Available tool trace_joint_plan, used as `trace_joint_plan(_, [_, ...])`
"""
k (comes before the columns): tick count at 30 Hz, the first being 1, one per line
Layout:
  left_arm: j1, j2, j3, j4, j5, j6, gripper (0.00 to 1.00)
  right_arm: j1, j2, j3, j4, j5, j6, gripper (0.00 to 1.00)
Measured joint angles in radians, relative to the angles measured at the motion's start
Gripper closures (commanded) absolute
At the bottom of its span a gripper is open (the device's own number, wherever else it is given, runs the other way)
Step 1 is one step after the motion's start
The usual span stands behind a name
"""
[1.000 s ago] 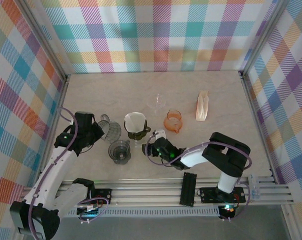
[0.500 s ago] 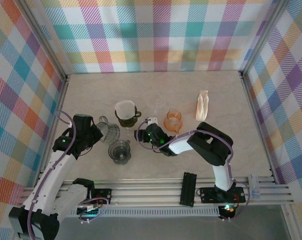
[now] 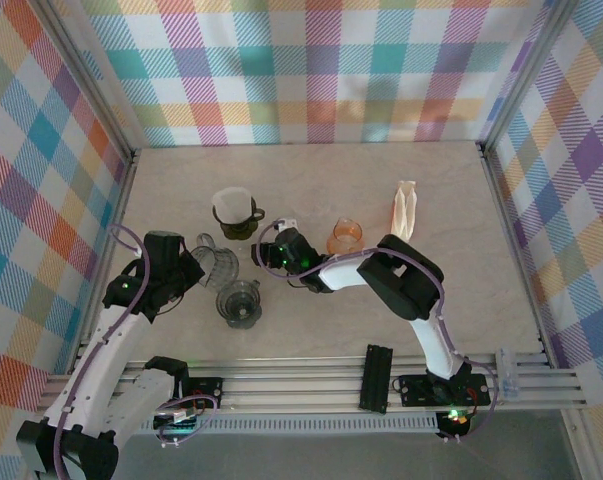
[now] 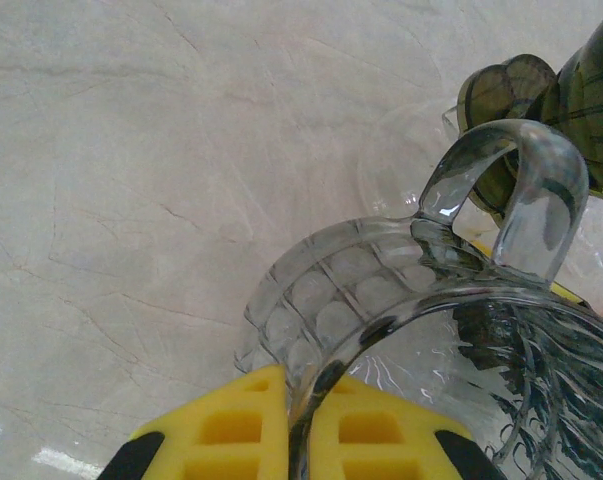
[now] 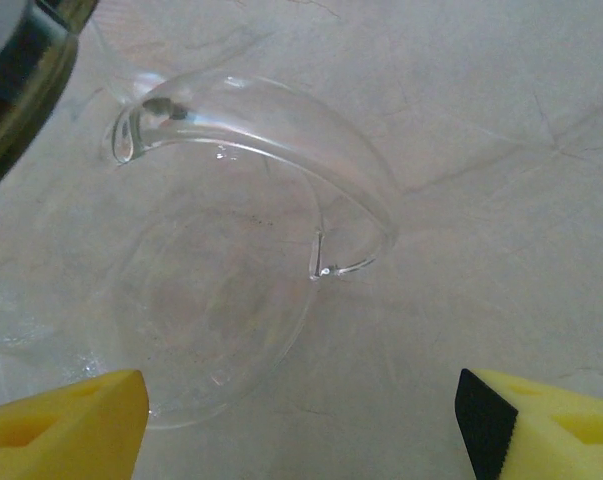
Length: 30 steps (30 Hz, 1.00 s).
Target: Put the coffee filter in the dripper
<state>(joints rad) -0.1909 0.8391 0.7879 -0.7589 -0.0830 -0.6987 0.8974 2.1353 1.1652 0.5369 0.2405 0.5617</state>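
A white coffee filter [image 3: 233, 200] sits inside a dark olive dripper [image 3: 239, 224] at the back left of the table; the same dripper [image 4: 581, 110] shows at the top right of the left wrist view. My right gripper [image 3: 264, 250] is just right of it and open, its yellow pads wide apart [image 5: 301, 430]. A clear glass dripper [image 5: 221, 250] with a curved handle lies in front of it. My left gripper [image 3: 193, 268] is shut on the rim of a ribbed clear glass dripper [image 4: 381, 290], with the pads [image 4: 221, 430] pinching the glass edge.
A smoky grey dripper [image 3: 241, 303] stands near the front, right of my left arm. An orange dripper [image 3: 346, 237] and a stack of folded paper filters [image 3: 405, 210] lie to the right. A black block [image 3: 377, 377] rests on the front rail.
The olive dripper with the filter has slid back and to the left. My right gripper has followed it leftward, staying open. The left gripper has stayed shut on its glass dripper.
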Motion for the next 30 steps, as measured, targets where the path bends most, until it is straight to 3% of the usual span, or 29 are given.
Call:
trace_joint_plan(5, [0.0, -0.005, 0.0, 0.0, 0.019, 0.007, 1.0, -0.001, -0.032, -0.057, 0.023, -0.014, 0.003, 0.18])
trace_joint_plan(11, [-0.001, -0.014, 0.0, 0.001, 0.061, 0.011, 1.0, 0.003, -0.201, -0.243, -0.011, -0.018, 0.03, 0.19])
trace_joint_plan(15, [-0.049, -0.026, 0.002, 0.001, 0.056, 0.009, 1.0, 0.012, -0.353, -0.344, -0.064, 0.003, 0.048, 0.19])
trace_joint_plan(21, [-0.314, -0.002, 0.062, 0.0, -0.027, -0.016, 1.0, 0.013, -0.586, -0.443, -0.184, 0.082, 0.056, 0.18])
trace_joint_plan(26, [-0.55, 0.111, 0.132, 0.011, -0.119, -0.042, 1.0, 0.013, -0.776, -0.492, -0.343, 0.211, 0.055, 0.18])
trace_joint_plan(30, [-0.664, 0.237, 0.159, 0.048, -0.151, -0.046, 1.0, 0.0, -0.927, -0.545, -0.469, 0.304, 0.056, 0.18])
